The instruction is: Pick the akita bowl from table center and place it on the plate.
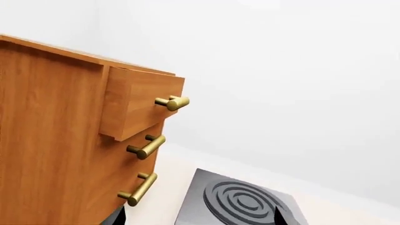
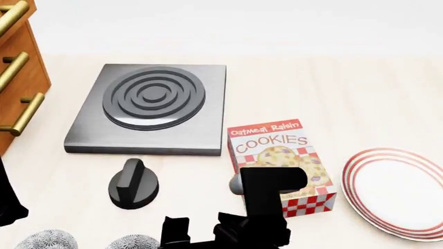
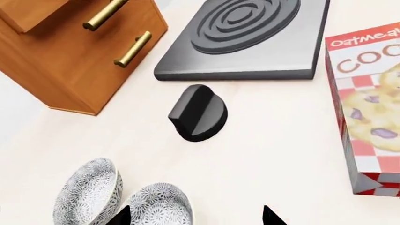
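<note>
Two identical speckled akita bowls sit side by side at the table's near edge, one (image 2: 132,241) closer to the centre and its twin (image 2: 45,239) to its left. In the right wrist view the nearer bowl (image 3: 156,206) lies just inside one fingertip (image 3: 122,217) of my right gripper (image 3: 196,218), which is open and holds nothing. The twin (image 3: 87,192) sits apart from it. The red-ringed white plate (image 2: 398,192) lies at the far right. My left gripper (image 1: 200,220) is open and empty, facing the drawer cabinet (image 1: 56,140) and the stove (image 1: 240,201).
A grey stove plate (image 2: 149,106) lies mid-table with a black knob (image 2: 134,184) in front of it. A cookie box (image 2: 280,161) stands between the bowls and the plate. A wooden drawer cabinet (image 2: 17,67) with brass handles fills the left edge.
</note>
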